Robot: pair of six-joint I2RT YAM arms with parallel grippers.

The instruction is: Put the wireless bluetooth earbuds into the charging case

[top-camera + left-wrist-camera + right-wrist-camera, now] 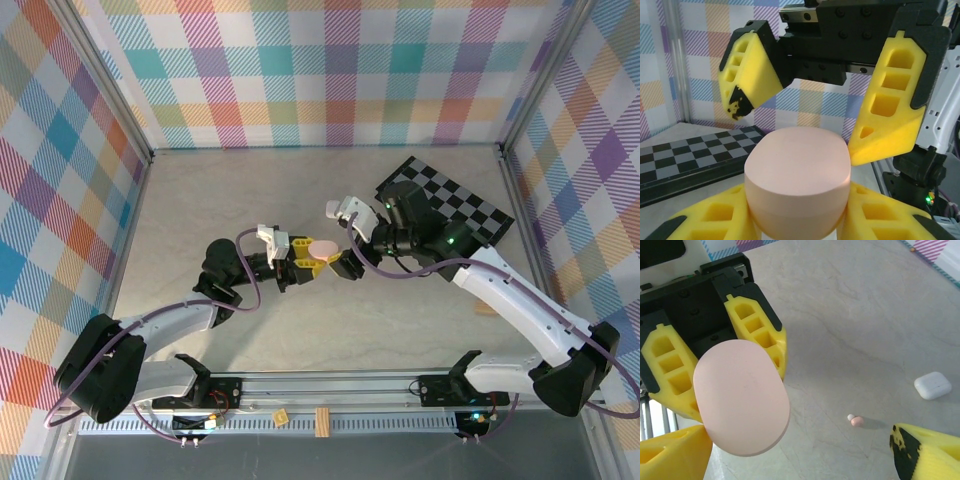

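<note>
- Left gripper (306, 260) is hanging above the middle of the table (200, 200), its yellow fingers (757, 335) clamping the pink case (322, 249) from both sides.
- Pink case is sitting off the table in that grip and looking closed, with its smooth rounded face (742, 397) turned toward the right wrist camera.
- Right gripper (342, 250) is facing the case head-on with its jaws spread wide and nothing between them.
- In the left wrist view its yellow fingers (752, 70) are standing either side above the case, one tip just beside the case edge. Cannot tell if it is touching.
- Pink earbud (857, 421) is lying on the bare table, with a tiny white bit (850, 417) touching it.
- White case (933, 385) is resting closed on the table near the earbud.
- Checkered board (455, 205) is lying at the table's far right.
</note>
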